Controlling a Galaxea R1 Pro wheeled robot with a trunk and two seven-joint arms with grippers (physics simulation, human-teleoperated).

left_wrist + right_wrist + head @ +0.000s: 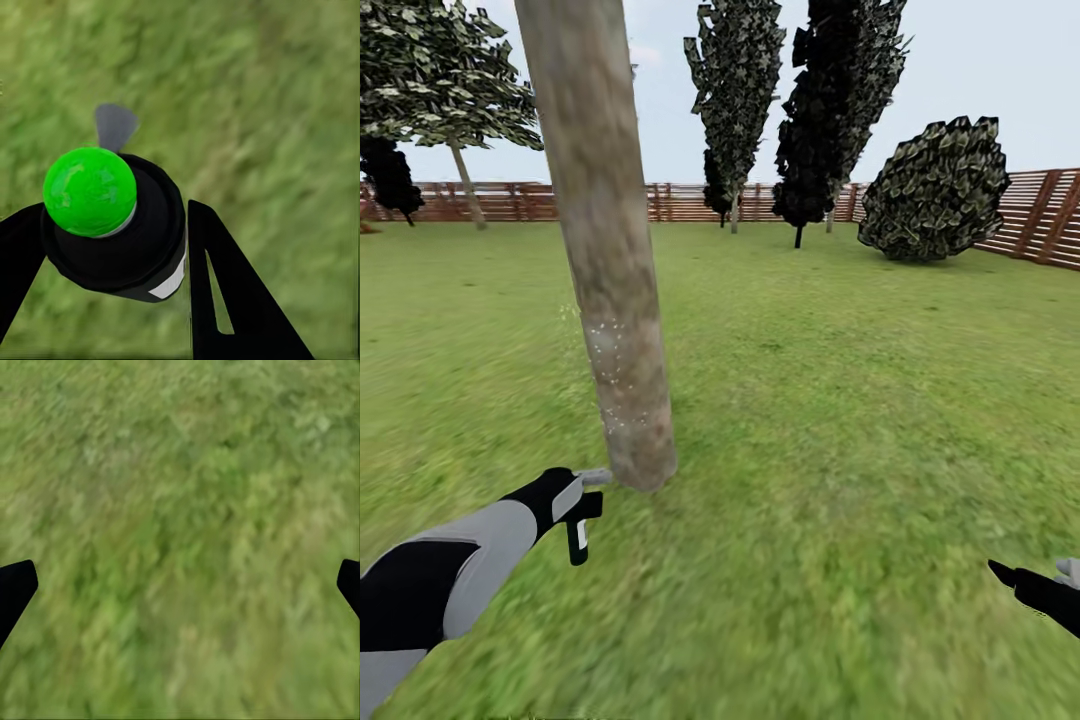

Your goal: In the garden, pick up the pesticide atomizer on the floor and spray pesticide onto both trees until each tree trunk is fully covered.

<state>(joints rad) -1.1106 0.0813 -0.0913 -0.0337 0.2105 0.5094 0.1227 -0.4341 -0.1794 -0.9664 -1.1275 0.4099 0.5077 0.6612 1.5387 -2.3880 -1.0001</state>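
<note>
Left hand, black with grey forearm shells, is closed around the small dark pistol-shaped pesticide atomizer; its pale nozzle tip sits right at the foot of the thick, pale grey-brown bare tree trunk, which rises from about the hand's one o'clock in the head view. The atomizer's grip hangs downward and its short barrel points at the bark, so the spray line runs low. Fine whitish pesticide speckles dot the trunk's lower part; higher up the mottled, matte bark looks bare, so coverage probably needs the nozzle raised toward twelve o'clock. In the left wrist view the atomizer shows as a round black body with a glossy green cap between two black fingers. Right hand, open over blurred green grass, hangs at five o'clock, well apart from the trunk.
</note>
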